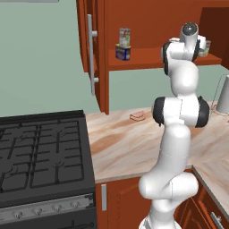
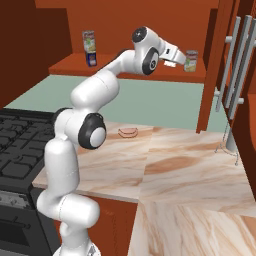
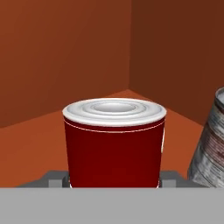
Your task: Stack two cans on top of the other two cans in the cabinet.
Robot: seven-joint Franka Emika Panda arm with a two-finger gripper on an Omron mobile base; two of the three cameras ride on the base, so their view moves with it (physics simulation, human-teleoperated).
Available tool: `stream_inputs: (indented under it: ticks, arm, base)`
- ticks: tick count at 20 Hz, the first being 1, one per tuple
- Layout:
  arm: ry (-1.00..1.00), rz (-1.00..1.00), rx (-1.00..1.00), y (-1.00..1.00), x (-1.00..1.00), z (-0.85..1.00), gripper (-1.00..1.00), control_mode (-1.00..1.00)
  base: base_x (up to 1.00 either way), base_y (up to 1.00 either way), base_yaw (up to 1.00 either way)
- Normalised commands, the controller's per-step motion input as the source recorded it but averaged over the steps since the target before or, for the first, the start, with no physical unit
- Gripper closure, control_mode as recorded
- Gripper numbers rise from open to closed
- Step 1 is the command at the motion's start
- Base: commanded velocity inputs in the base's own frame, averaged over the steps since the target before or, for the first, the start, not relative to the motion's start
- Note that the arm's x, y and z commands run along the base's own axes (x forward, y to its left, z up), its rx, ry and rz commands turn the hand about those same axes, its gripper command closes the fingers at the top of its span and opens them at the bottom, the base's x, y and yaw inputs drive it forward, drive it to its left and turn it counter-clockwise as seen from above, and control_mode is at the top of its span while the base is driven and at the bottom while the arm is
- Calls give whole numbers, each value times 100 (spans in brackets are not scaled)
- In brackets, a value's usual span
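A small red can (image 3: pixel 113 148) with a silver lid stands on the cabinet shelf (image 1: pixel 143 60), between the fingers of my gripper (image 3: pixel 113 178). Both fingertips (image 3: pixel 57 177) press against its sides, so the gripper is shut on it. Just to its right is a silver can (image 3: pixel 212 148), which the right base view shows with a green and white label (image 2: pixel 190 60) beside my gripper (image 2: pixel 179 56). At the shelf's left end a slim silver can (image 1: pixel 124 36) stands on top of the squat blue can (image 1: pixel 123 52).
The open cabinet door with its long bar handle (image 1: pixel 91 49) hangs left of the shelf, and another door (image 2: pixel 235 65) to the right. Below lie the marble counter (image 1: pixel 125 143), a small pink item (image 1: pixel 137 116), the black stove (image 1: pixel 40 152) and a metal object (image 1: pixel 223 96).
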Motion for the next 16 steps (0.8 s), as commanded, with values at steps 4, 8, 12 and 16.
stream_inputs:
  ticks: [4,8,12,16]
  arm:
    - [0,0,0,-7,-5,-4,100,-100]
    - [0,0,0,0,-17,-9,100,-100]
    - [0,0,0,11,-28,-6,100,-100]
    - [-1,0,0,6,-35,1,100,-100]
  base:
    - [0,0,0]
    - [0,0,0]
    - [0,0,0]
    - [0,0,0]
